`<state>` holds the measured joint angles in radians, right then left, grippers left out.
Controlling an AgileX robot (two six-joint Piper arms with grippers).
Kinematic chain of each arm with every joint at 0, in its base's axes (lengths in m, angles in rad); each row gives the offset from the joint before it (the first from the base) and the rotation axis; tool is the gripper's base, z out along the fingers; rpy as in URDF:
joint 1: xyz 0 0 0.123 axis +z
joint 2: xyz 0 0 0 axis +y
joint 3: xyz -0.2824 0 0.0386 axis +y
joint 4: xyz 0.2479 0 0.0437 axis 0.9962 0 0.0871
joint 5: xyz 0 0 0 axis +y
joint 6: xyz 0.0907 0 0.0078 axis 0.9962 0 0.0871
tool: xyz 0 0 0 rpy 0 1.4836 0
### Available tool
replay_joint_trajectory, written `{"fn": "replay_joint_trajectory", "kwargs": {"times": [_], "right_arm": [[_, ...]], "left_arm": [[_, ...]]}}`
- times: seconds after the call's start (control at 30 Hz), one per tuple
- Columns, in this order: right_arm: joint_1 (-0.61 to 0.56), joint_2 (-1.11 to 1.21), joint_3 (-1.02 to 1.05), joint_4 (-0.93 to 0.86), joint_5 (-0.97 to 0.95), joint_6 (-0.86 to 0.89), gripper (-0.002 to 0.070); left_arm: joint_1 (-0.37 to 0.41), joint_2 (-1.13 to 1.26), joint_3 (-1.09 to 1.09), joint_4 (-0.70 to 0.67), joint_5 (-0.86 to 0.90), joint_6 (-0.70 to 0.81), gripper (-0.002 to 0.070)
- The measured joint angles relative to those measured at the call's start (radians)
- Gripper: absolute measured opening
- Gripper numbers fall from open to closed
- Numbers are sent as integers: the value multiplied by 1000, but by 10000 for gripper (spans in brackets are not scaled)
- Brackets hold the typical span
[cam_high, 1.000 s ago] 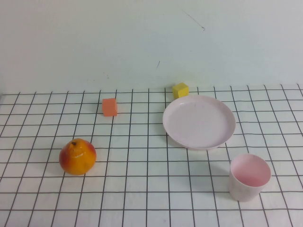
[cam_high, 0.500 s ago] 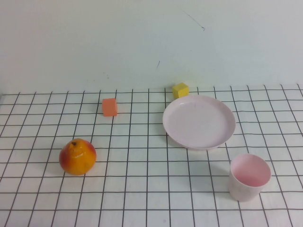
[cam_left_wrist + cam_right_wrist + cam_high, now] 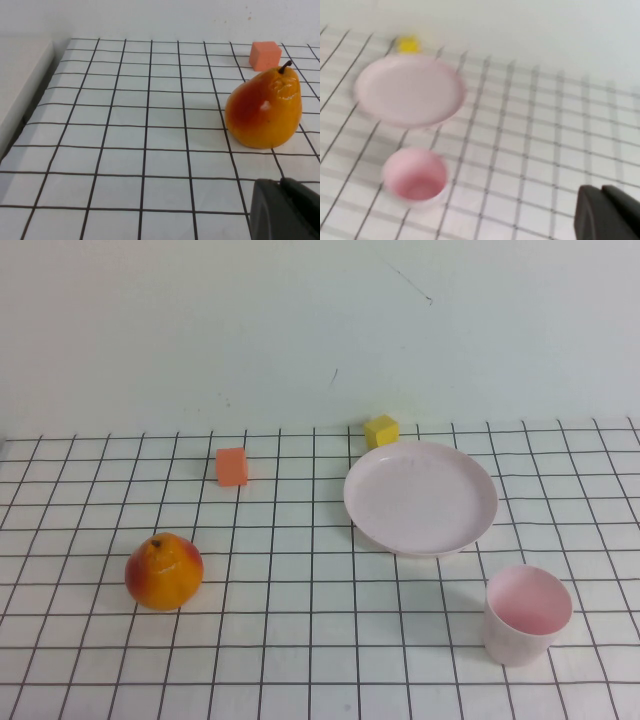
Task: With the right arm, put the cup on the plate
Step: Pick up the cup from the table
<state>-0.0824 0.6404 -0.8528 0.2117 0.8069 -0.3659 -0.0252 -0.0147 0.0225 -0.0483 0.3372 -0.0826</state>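
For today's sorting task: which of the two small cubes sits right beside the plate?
The yellow cube, at the plate's far rim; the orange cube sits well apart.

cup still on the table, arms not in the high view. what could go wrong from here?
The cup stands upright, apart from the plate: a skewed grasp by the right gripper could tip the cup. The yellow cube nearly touches the plate's far rim; overshoot may bump it. The left gripper sits near the pear.

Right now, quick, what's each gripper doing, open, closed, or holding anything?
Left gripper: only a dark corner shows, near the pear; holding nothing seen.
Right gripper: only a corner shows, off from the cup; cup and plate untouched.
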Motion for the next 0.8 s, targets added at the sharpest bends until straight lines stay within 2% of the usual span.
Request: {"fn": "replay_joint_trajectory", "kwargs": {"times": [0.13, 0.23, 0.4, 0.5, 0.7, 0.8], "right_arm": [[0, 153, -4, 268, 131, -333, -2], [0, 256, -5, 406, 151, -423, -2], [8, 453, -9, 452, 144, -484, 32], [43, 585, -36, 441, 138, -490, 120], [109, 820, -164, 428, 171, -500, 396], [133, 916, -246, 403, 188, -492, 453]], "left_arm": [[0, 0, 0, 0, 0, 0, -3], [0, 0, 0, 0, 0, 0, -3], [0, 0, 0, 0, 0, 0, -3], [0, 0, 0, 0, 0, 0, -3], [0, 0, 0, 0, 0, 0, -3], [0, 0, 0, 0, 0, 0, -3]]}}
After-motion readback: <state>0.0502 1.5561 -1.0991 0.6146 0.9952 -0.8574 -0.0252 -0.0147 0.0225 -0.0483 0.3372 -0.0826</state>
